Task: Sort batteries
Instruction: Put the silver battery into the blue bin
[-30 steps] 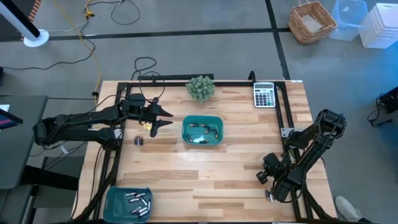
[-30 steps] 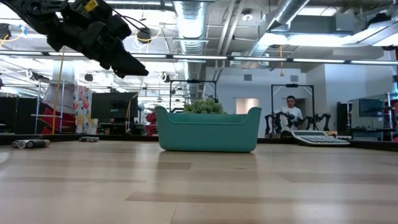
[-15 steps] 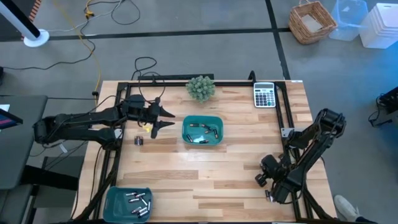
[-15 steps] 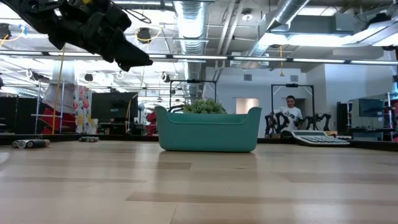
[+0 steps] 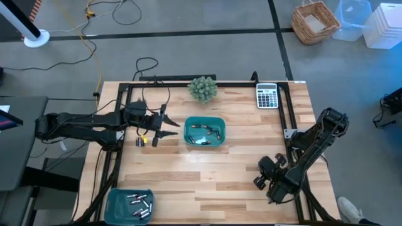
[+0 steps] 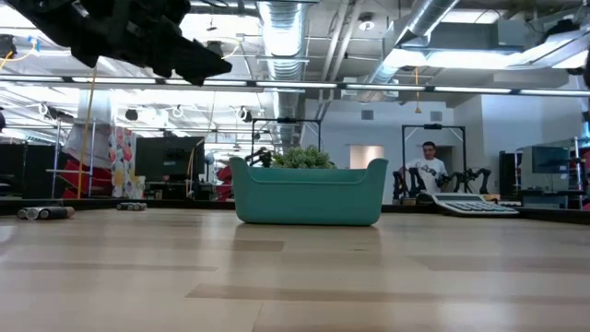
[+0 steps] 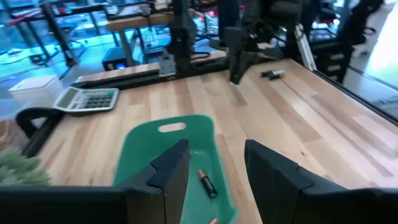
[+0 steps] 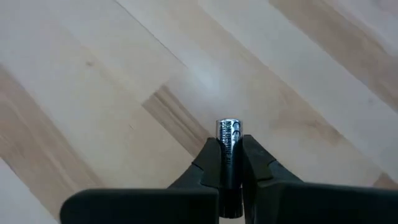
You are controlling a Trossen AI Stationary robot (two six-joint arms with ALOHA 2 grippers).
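A teal tray (image 5: 204, 132) at the table's middle holds several batteries (image 7: 207, 183). My left gripper (image 5: 168, 129) hovers open just left of it, fingers level and pointing over the tray (image 7: 168, 146); in the low view it (image 6: 198, 60) hangs high above the table. Near the right front edge my right gripper (image 5: 256, 182) is shut on one battery (image 8: 227, 134). Several batteries (image 5: 139, 142) lie on the wood under the left arm. Another teal tray (image 5: 129, 204) with several batteries sits at the near left corner. My right gripper pinches the battery's sides (image 8: 227, 148) between its two fingers. The battery lies along the fingers, and its silvery end sticks out past the fingertips. The fingers slant down at the table, and the battery is lifted clear of the wood.
A grey calculator (image 5: 267, 95) and a small green plant (image 5: 203, 88) stand at the far edge. A black frame (image 5: 188, 83) runs along the table's far, left and right sides. A loose battery (image 7: 272, 73) lies near the right arm. A person (image 6: 429, 171) shows far behind the table.
My left gripper has swung toward the table's near edge and a little toward the middle tray, rising slightly and rolling, still open. My right gripper has risen and shifted toward the table's left, rolling its wrist.
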